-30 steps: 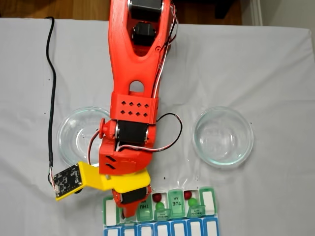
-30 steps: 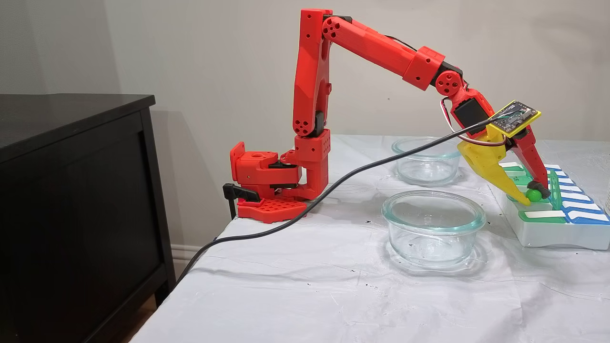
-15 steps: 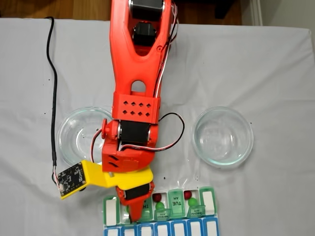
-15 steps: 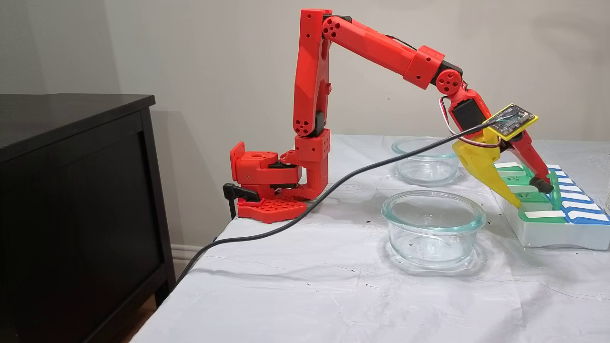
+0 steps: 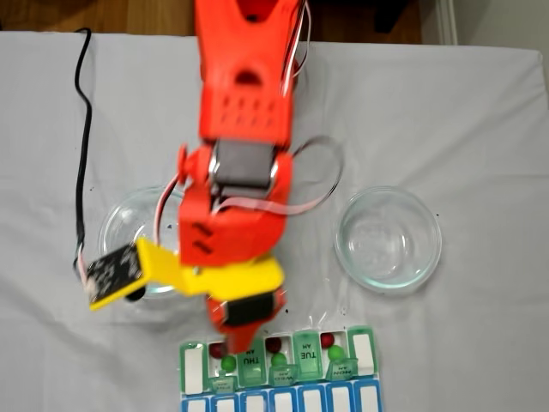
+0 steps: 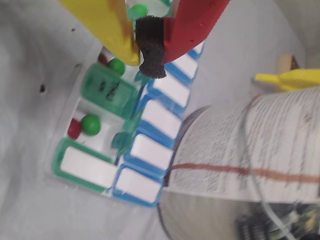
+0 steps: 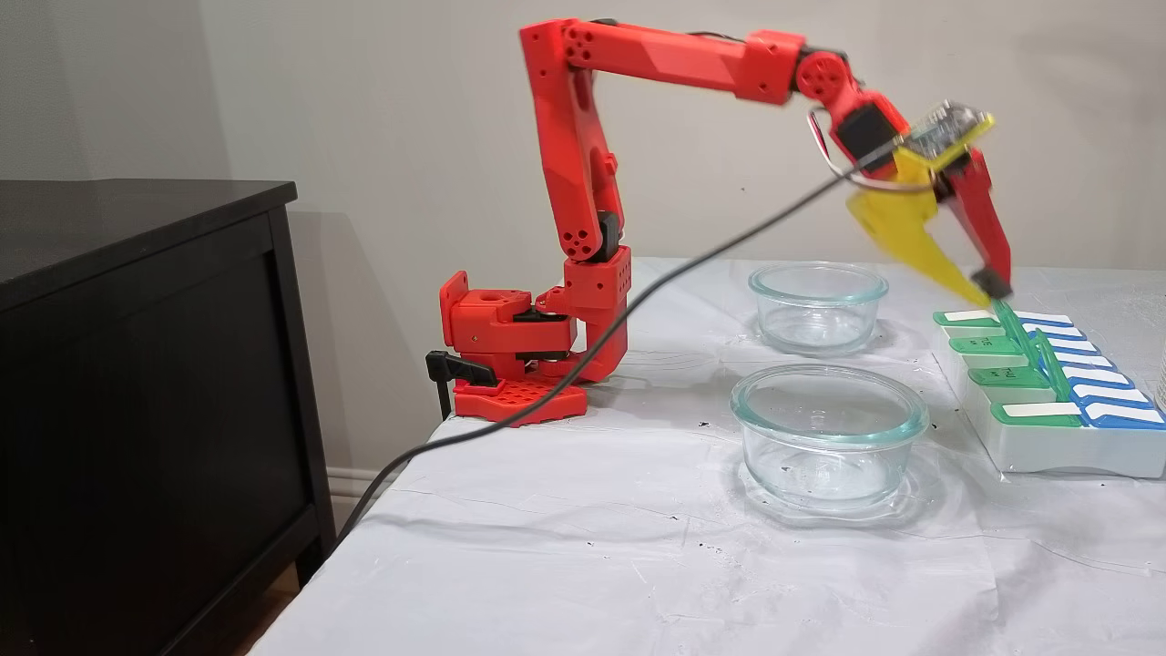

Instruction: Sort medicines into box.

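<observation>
On the white-draped surface (image 7: 583,547) the box (image 5: 363,352) holds the medicines – green balls (image 5: 335,353) and red balls (image 5: 274,345) in its open compartments – while the gripper (image 7: 988,290), fingers pressed together and holding nothing, hangs above it.

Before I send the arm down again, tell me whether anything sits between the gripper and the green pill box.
Nothing visible does. The gripper hangs shut and empty just above the pill box, with clear air beneath it. The two glass dishes stand off to the side.
</observation>
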